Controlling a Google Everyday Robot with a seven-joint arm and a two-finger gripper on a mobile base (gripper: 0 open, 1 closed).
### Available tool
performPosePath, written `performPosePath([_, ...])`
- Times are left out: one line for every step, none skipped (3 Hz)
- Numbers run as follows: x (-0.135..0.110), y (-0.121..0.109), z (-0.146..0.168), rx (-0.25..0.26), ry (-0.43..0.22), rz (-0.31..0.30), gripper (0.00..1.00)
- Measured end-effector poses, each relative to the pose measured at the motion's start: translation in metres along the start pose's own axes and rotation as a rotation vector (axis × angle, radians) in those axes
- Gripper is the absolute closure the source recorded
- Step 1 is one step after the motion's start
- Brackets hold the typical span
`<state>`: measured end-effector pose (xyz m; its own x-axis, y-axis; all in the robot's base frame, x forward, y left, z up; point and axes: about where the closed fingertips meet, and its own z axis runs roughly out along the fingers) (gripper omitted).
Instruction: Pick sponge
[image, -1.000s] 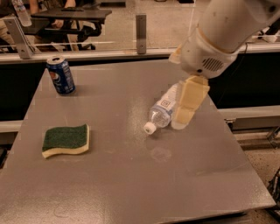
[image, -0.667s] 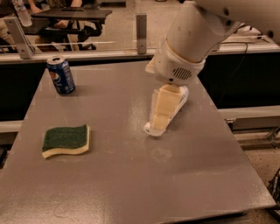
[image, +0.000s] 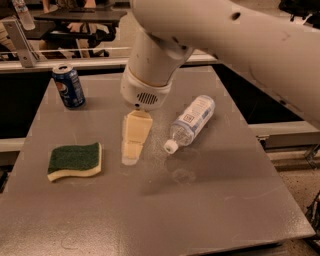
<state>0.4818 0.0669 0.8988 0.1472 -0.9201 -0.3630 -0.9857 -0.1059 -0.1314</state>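
Approaching sponge (image: 75, 161): pre-grasp step, nothing held yet.
Camera view: gripper (image: 130, 158) hangs low over table (image: 215, 210) centre, spread or closed I cannot tell; sponge lies flat at its 9 o'clock, apart. Next, likely: shift toward 9, descend, straddle it.

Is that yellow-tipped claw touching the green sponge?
Apart. The camera view shows a strip of bare table between the gripper, low over mid-table, and the sponge lying beside it.
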Motion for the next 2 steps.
performPosePath([-0.022,-0.003,0.026,-0.014,0.007,-0.008,0.0])
performPosePath([-0.039,-0.003,0.051,-0.026,0.017,-0.014,0.0])
